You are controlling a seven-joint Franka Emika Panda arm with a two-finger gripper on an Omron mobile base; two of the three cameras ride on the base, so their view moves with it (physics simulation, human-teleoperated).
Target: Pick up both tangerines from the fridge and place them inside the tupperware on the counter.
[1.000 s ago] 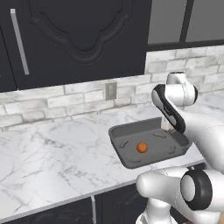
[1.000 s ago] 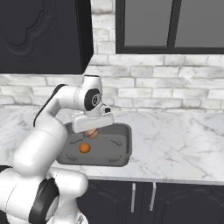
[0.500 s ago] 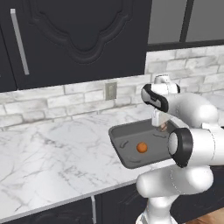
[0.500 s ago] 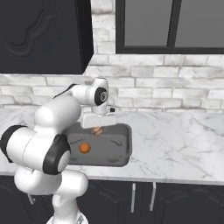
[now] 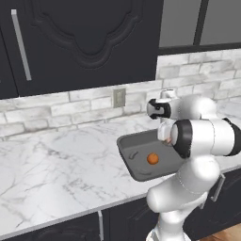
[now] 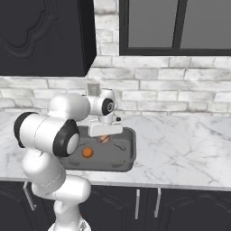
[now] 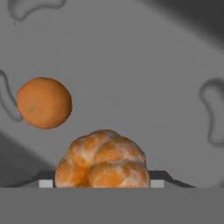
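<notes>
My gripper (image 6: 104, 135) hangs over the back part of the dark grey tupperware (image 6: 128, 153) and is shut on a tangerine (image 6: 104, 139). In the hand view this segmented, duller tangerine (image 7: 103, 159) sits between the two fingertips (image 7: 46, 183) at the bottom. A second, bright orange tangerine (image 7: 43, 103) lies on the tupperware floor, to the left of the held one. It also shows in both base views (image 5: 152, 158) (image 6: 87, 153). The tupperware (image 5: 129, 157) stands on the white marble counter (image 5: 56, 164). The fridge is out of view.
A brick backsplash with a wall outlet (image 5: 119, 97) runs behind the counter. Dark upper cabinets (image 5: 84, 37) hang above it. My own bulky white arm (image 5: 202, 136) stands at the counter's front edge, right of the tupperware. Bare marble stretches to the left (image 5: 47, 174) and right (image 6: 180, 149).
The arm has folded and swung around while the hand, still holding the tangerine, has shifted slightly sideways over the tupperware. The bright tangerine in the tupperware has stayed put.
</notes>
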